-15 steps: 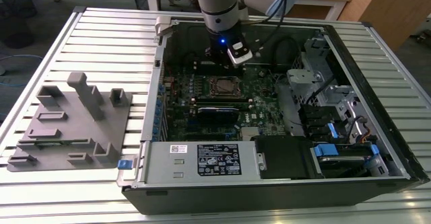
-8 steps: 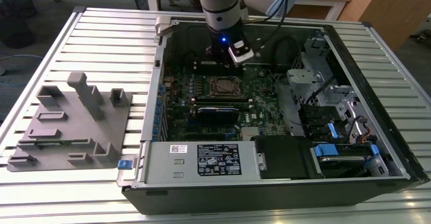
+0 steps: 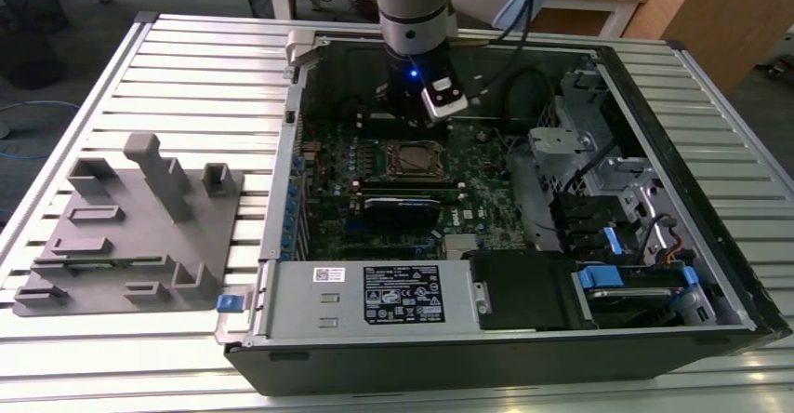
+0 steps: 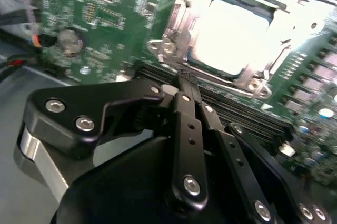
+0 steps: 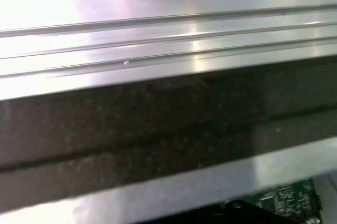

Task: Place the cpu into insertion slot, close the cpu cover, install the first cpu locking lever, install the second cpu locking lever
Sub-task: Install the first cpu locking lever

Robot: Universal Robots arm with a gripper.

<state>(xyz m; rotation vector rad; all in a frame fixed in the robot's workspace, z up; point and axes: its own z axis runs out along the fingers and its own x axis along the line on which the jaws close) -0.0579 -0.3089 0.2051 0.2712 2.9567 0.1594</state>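
The cpu (image 4: pixel 234 37) sits in the slot (image 3: pixel 411 159) on the green board (image 3: pixel 478 199), its pale top glaring in the second wrist view; the cover (image 4: pixel 181 11) looks to lie down around it as a silvery frame (whether the levers are latched I cannot tell). Just beside the socket run the dark memory slots (image 4: pixel 231 105). The gripper (image 4: pixel 184 79) hangs close above that edge of the socket, fingers drawn together at a narrow tip with nothing between them; in the exterior view the arm (image 3: pixel 416 22) stands over the open case (image 3: pixel 694 246), which rests on a slatted table (image 3: pixel 186 69) next to a grey fixture (image 3: pixel 137 227). My judgement of the risk: a tip this near could slip off a thin lever and strike the memory slots or board; an unseated cover would then jam.
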